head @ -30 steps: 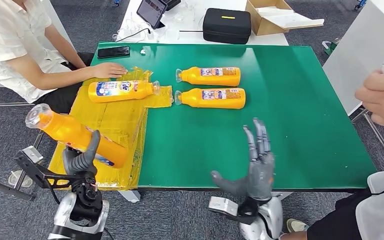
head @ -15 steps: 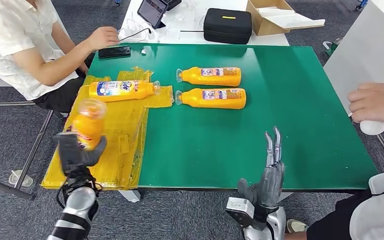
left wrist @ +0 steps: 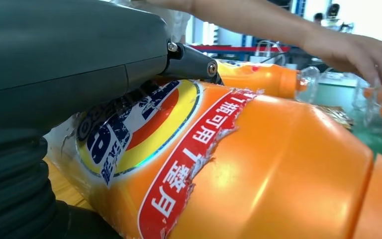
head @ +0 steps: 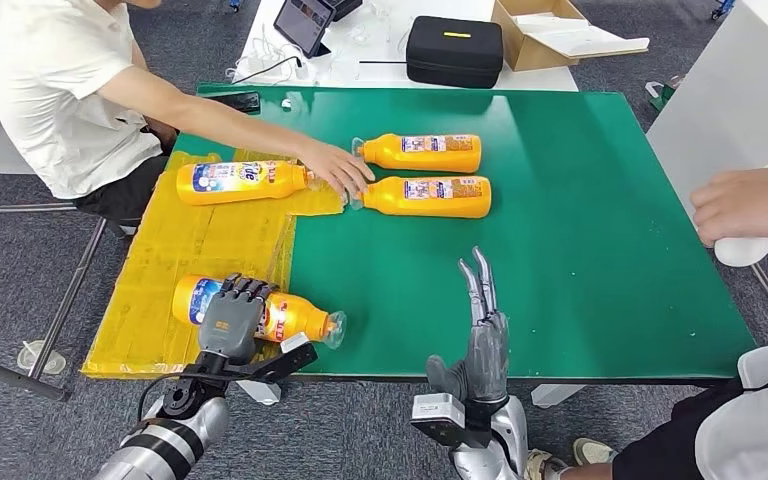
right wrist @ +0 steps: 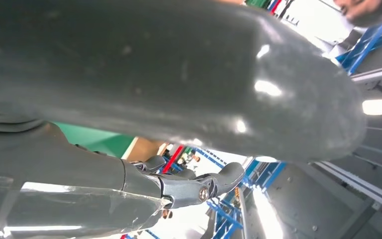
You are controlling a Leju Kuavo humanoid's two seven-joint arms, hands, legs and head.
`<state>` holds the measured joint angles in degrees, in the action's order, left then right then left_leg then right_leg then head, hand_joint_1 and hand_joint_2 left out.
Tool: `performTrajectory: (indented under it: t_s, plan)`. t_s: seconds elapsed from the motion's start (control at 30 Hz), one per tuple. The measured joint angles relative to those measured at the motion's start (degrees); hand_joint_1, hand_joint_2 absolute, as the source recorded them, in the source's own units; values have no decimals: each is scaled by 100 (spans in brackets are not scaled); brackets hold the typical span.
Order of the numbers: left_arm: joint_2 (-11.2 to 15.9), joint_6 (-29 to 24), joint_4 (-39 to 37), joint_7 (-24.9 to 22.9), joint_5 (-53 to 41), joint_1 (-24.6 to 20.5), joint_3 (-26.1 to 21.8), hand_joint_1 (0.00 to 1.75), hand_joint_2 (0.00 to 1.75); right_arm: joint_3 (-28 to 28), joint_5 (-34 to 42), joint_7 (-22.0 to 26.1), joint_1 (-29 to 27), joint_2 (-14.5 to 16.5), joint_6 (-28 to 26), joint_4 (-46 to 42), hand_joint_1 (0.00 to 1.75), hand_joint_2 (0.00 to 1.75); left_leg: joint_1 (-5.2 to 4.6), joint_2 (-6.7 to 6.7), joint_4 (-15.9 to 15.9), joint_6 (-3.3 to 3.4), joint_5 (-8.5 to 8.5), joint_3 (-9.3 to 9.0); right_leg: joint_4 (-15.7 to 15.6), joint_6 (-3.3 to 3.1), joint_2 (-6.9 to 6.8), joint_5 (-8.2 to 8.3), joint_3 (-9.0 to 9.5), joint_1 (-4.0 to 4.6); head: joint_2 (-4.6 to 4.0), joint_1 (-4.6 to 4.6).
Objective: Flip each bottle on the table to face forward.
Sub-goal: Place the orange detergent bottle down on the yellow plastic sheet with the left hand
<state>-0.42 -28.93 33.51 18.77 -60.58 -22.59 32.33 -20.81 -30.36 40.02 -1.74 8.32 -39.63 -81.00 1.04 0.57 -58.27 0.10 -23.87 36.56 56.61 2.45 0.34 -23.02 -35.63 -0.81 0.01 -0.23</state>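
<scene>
Lower left of the head view, left hand (head: 228, 318) wraps over a bottle (head: 290, 318) lying on its side on the yellow sheet (head: 150, 300), cap toward the green; label faces up, so this one looks flipped and about ready for release. Upper left, a third bottle (head: 245, 182) lies on the sheet, label up. A person (head: 70, 90) reaches an arm across, their hand (head: 338, 170) at the caps of two bottles (head: 425, 152) (head: 430, 196) lying side by side at centre, probably resetting them. Lower centre, right hand (head: 480, 335) is raised over the bench (head: 580, 250) edge, fingers straight and apart, empty, likely waiting. Far right, another person's hand (head: 745, 205). Beyond the bench: white table with black case (head: 453, 50), cardboard box (head: 560, 30), tablet (head: 303, 20); grey carpet.
</scene>
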Motion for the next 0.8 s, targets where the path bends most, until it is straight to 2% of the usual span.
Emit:
performTrajectory:
  t_s: [0.07,0.13,0.2,0.3,0.8]
  plan:
    - [27,146,-110,32,-16,-92,61,100,175,-64,53,0,36,-34,-1,53,0,0,0,2,1,0,1,-7,0,0,-1,0,9,0,-1,0]
    - [43,300,-189,58,19,-162,92,44,175,-120,90,0,67,-60,-2,101,0,0,0,5,1,0,1,-20,0,-1,-1,0,25,0,-1,1]
    - [62,417,-248,81,100,-208,104,16,175,-158,102,0,83,-79,-2,142,0,0,0,6,1,-1,1,-36,-1,-1,-1,-1,42,-1,-1,1]
    - [79,625,-322,104,293,-272,102,0,175,-193,115,0,84,-104,-3,201,0,0,-1,5,2,-1,0,-54,-1,-2,-1,-1,59,-1,-1,1]
    - [95,1906,-405,-115,556,-548,-38,0,175,-240,151,0,116,-171,-7,442,0,0,0,9,5,-4,3,-104,-1,-5,-2,1,113,0,-1,1]
